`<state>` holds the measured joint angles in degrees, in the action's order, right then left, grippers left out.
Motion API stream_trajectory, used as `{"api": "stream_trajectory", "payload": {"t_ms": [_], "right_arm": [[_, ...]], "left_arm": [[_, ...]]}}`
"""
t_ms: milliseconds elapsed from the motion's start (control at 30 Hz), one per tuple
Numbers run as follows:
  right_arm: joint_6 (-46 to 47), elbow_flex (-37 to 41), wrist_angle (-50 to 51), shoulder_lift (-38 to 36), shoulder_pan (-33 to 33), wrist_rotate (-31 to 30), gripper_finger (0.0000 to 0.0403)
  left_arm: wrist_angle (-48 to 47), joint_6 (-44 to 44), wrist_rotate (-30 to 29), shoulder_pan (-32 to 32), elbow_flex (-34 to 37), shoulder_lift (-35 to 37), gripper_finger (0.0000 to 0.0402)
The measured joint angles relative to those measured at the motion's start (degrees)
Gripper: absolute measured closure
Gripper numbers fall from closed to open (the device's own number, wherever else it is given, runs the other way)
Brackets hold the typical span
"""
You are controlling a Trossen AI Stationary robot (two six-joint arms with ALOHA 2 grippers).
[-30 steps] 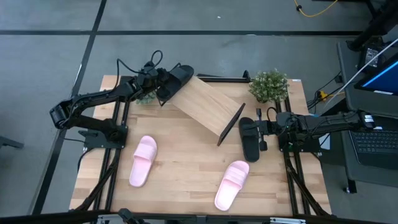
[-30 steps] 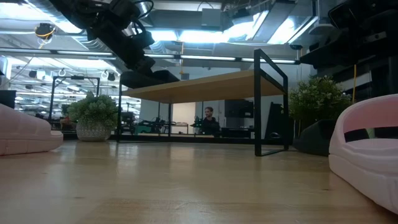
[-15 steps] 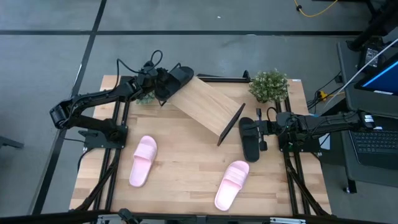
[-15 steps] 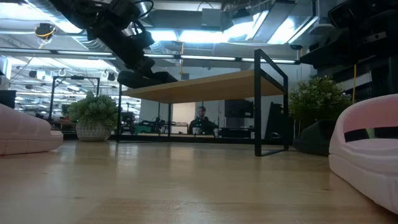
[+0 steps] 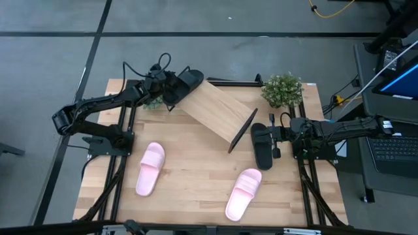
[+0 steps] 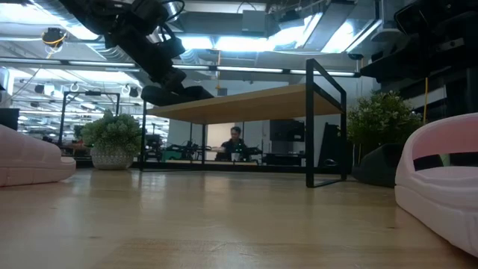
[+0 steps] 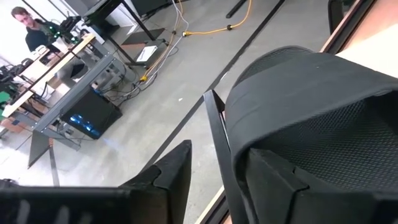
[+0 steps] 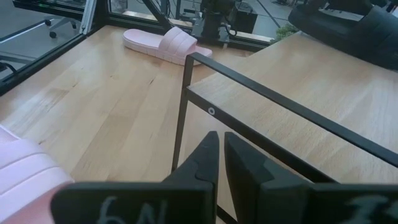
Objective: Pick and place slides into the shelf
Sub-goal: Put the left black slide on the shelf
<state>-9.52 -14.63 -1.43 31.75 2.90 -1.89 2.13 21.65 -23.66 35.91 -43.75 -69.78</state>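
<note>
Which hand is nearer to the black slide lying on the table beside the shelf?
The right hand. It sits right at the black slide on the table, near the shelf's end. The left hand is across the shelf at its far corner, partly open at the other black slide.

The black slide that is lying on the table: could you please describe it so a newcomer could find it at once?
Start from the slanted shelf in the middle of the table and go to its right-hand end, below the small potted plant. There a black slide lies flat on the tabletop, right beside the right gripper. Its twin is up at the shelf's far left corner by the left gripper; both pink ones lie nearer the front edge.
</note>
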Motion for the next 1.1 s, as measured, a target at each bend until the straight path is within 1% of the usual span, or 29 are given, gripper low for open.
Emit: {"api": "stream_trajectory", "payload": {"t_ms": [233,967,1033,1100], "right_arm": [[0.18,0.0,0.0,0.0,0.01,0.0,0.0373],[0.4,0.0,0.0,0.0,0.01,0.0,0.0373],[0.41,0.0,0.0,0.0,-0.01,0.0,0.0373],[0.41,0.0,0.02,0.0,0.01,0.0,0.0373]], "left_arm": [[-1.05,1.25,0.11,-1.17,-0.01,0.02,0.0252],[-4.5,1.4,-0.02,-3.69,-0.02,0.06,0.0251],[-4.55,1.42,-0.41,-3.91,-0.02,0.09,0.0251],[-4.55,1.46,-2.08,-4.41,-0.02,0.09,0.0251]]}}
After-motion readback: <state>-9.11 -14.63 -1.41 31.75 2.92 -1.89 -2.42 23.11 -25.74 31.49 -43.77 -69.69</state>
